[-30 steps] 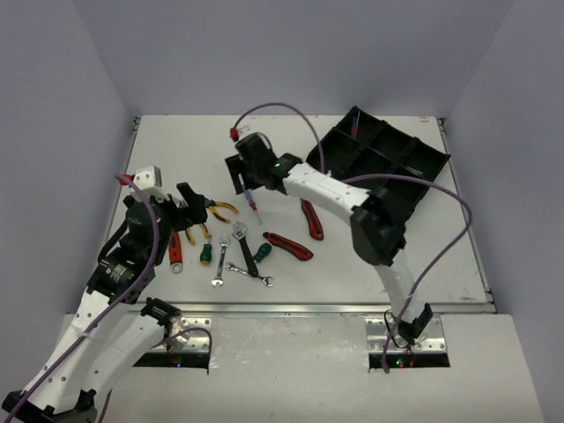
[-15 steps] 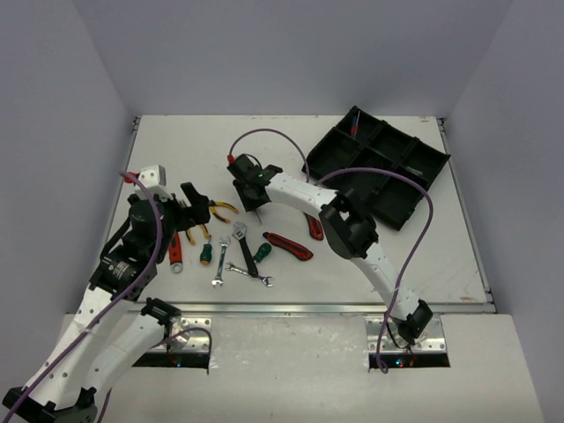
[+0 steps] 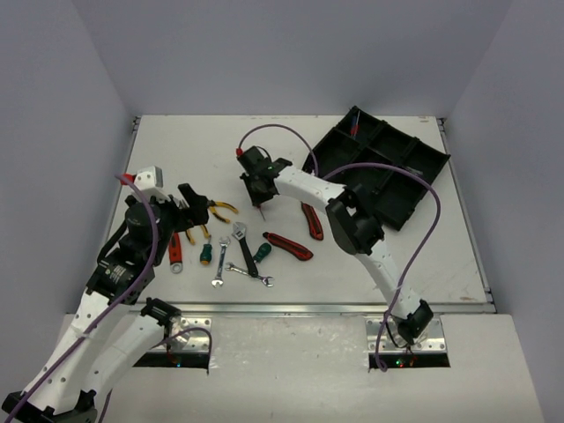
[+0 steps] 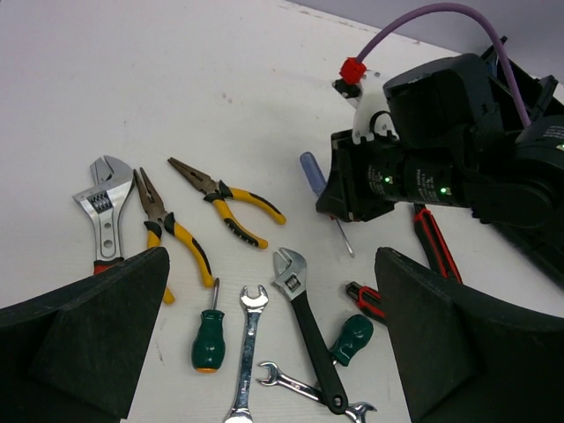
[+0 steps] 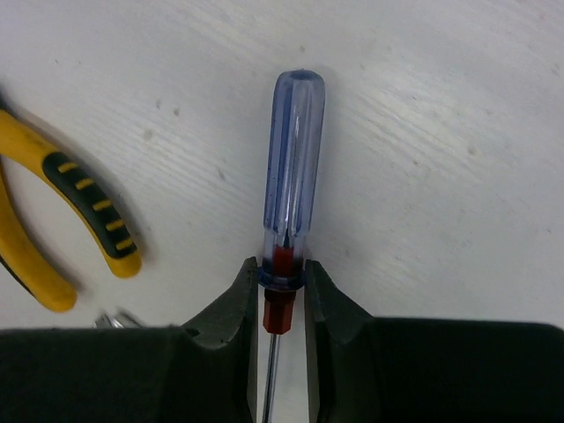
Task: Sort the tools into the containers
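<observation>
My right gripper (image 5: 282, 275) is shut on the collar of a blue clear-handled screwdriver (image 5: 293, 159) that lies on the white table. From above, that gripper (image 3: 259, 189) sits at table centre with the screwdriver's shaft (image 3: 262, 210) poking out below it. My left gripper (image 4: 273, 339) hangs open above a cluster of tools: two yellow-handled pliers (image 4: 225, 196), a black-handled adjustable wrench (image 4: 310, 330), two stubby green screwdrivers (image 4: 208, 339), silver wrenches (image 4: 247, 352). Two red-black utility knives (image 3: 288, 246) lie right of the cluster. The black organiser tray (image 3: 421, 167) stands at the far right.
A red-handled adjustable wrench (image 4: 104, 211) lies at the left of the cluster, under my left gripper (image 3: 196, 207). A red and blue tool (image 3: 354, 122) rests in the tray's far compartment. Purple cables arc over both arms. Grey walls close in the table.
My right gripper has come down to the table and closed on the blue screwdriver. The left arm has stayed put with its jaws open.
</observation>
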